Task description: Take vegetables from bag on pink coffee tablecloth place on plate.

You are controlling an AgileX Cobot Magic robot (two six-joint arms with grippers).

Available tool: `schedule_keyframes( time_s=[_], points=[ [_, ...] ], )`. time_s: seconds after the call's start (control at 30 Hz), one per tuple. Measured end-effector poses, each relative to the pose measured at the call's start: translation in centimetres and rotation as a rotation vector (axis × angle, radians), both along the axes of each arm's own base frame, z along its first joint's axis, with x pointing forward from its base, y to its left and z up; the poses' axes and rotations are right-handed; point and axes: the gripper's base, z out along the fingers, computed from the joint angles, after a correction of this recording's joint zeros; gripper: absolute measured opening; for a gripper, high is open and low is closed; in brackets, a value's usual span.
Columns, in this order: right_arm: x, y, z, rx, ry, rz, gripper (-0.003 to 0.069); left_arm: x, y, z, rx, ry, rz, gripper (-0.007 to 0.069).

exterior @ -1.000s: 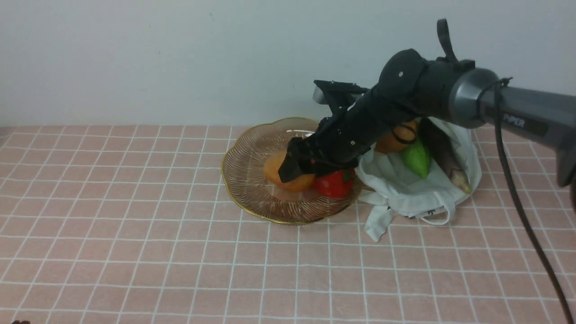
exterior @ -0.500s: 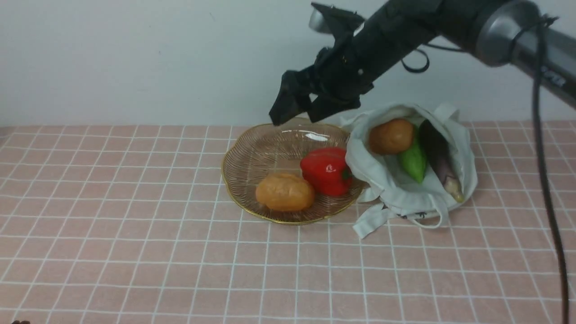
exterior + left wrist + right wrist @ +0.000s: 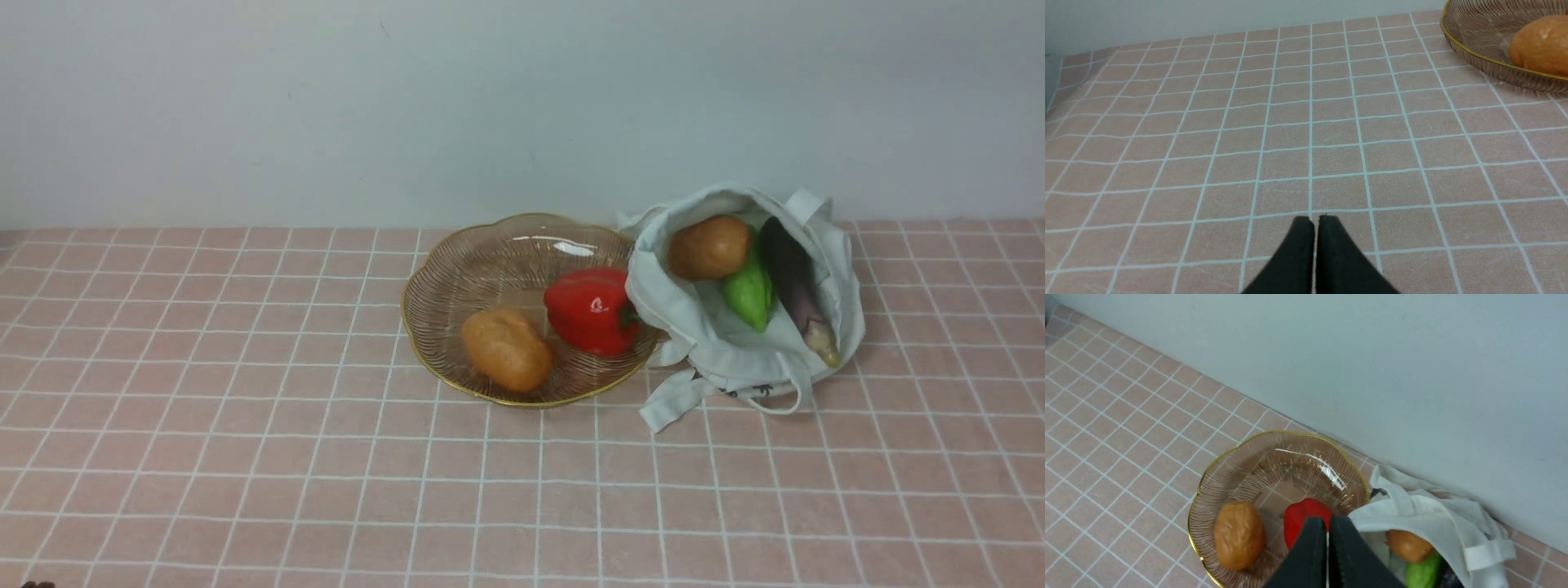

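The amber glass plate (image 3: pixel 457 269) sits at the back middle of the pink grid tablecloth (image 3: pixel 245 457). On it lie a brown-orange potato (image 3: pixel 506 349) and the red bell pepper (image 3: pixel 589 309). The off-white bag (image 3: pixel 735 359) lies open just right of the plate, touching it, with a second potato (image 3: pixel 709 247), the green gourd (image 3: pixel 749 294) and the purple eggplant (image 3: pixel 793 273) inside. Neither arm shows in the front view. My right gripper (image 3: pixel 1327 523) is shut and empty, high above the plate (image 3: pixel 1241 465) and the bag (image 3: pixel 1437 514). My left gripper (image 3: pixel 1314 221) is shut and empty over bare cloth, left of the plate (image 3: pixel 1474 49).
A pale wall (image 3: pixel 326 106) stands right behind the plate and bag. The bag's strap handles (image 3: pixel 678 400) trail onto the cloth toward the front.
My right arm let go of the potato on the plate, rose and drew back out of the front view. The potato rolled a little on the plate.
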Motion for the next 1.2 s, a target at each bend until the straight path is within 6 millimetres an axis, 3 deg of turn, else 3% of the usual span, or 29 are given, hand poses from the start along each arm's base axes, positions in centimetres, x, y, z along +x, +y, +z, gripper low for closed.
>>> schedule_keyframes(
  time_s=[0.03, 0.07, 0.13, 0.17, 0.23, 0.27, 0.4, 0.43, 0.47, 0.6, 0.67, 0.77, 0.8, 0.83, 0.9, 0.93, 0.97, 1.03, 1.2],
  points=[
    [-1.7, -0.9, 0.8, -0.005, -0.025, -0.009, -0.0011, 0.0, 0.0, 0.0, 0.0, 0.0, 0.0, -0.0004],
    [-1.7, -0.9, 0.8, -0.008, -0.026, -0.011, -0.0011, 0.0, 0.0, 0.0, 0.0, 0.0, 0.0, -0.0004],
    [-4.9, -2.7, 1.0, -0.035, -0.042, -0.032, -0.0014, 0.0, 0.0, 0.0, 0.0, 0.0, 0.0, -0.0004],
    [-5.4, -3.0, 1.0, -0.041, -0.043, -0.037, -0.0015, 0.0, 0.0, 0.0, 0.0, 0.0, 0.0, -0.0004],
    [-9.4, -5.3, 0.7, -0.076, -0.067, -0.083, -0.0015, 0.0, 0.0, 0.0, 0.0, 0.0, 0.0, -0.0004],
    [-9.7, -5.5, 0.6, -0.082, -0.07, -0.09, -0.0015, 0.0, 0.0, 0.0, 0.0, 0.0, 0.0, -0.0004],
    [-15.5, -8.8, 0.5, -0.059, -0.142, -0.178, -0.0015, 0.0, 0.0, 0.0, 0.0, 0.0, 0.0, -0.0004],
    [-15.8, -9.0, 0.5, -0.049, -0.144, -0.187, -0.0015, 0.0, 0.0, 0.0, 0.0, 0.0, 0.0, -0.0004],
    [-18.8, -10.5, 0.0, -0.012, -0.19, -0.217, -0.0015, 0.0, 0.0, 0.0, 0.0, 0.0, 0.0, -0.0004],
    [-22.9, -12.3, -1.5, 0.094, -0.293, -0.244, -0.0015, 0.0, 0.0, 0.0, 0.0, 0.0, 0.0, -0.0004],
    [-25.3, -13.1, -3.7, 0.174, -0.378, -0.234, -0.0015, 0.0, 0.0, 0.0, 0.0, 0.0, 0.0, -0.0004],
    [-26.8, -13.2, -7.8, 0.25, -0.482, -0.188, -0.0015, 0.0, 0.0, 0.0, 0.0, 0.0, 0.0, -0.0004],
    [-26.8, -13.2, -9.2, 0.257, -0.502, -0.176, -0.0015, 0.0, 0.0, 0.0, 0.0, 0.0, 0.0, -0.0004],
    [-26.8, -13.1, -9.4, 0.265, -0.518, -0.172, -0.0015, 0.0, 0.0, 0.0, 0.0, 0.0, 0.0, -0.0004],
    [-26.3, -12.7, -12.6, 0.284, -0.563, -0.149, -0.0015, 0.0, 0.0, 0.0, 0.0, 0.0, 0.0, -0.0004],
    [-26.2, -12.6, -12.7, 0.291, -0.577, -0.145, -0.0015, 0.0, 0.0, 0.0, 0.0, 0.0, 0.0, -0.0004],
    [-25.8, -12.4, -14.5, 0.301, -0.598, -0.136, -0.0015, 0.0, 0.0, 0.0, 0.0, 0.0, 0.0, -0.0004],
    [-25.3, -12.1, -15.8, 0.311, -0.623, -0.127, -0.0015, 0.0, 0.0, 0.0, 0.0, 0.0, 0.0, -0.0004],
    [-24.9, -11.9, -16.7, 0.322, -0.649, -0.119, -0.0015, 0.0, 0.0, 0.0, 0.0, 0.0, 0.0, -0.0004]
  ],
)
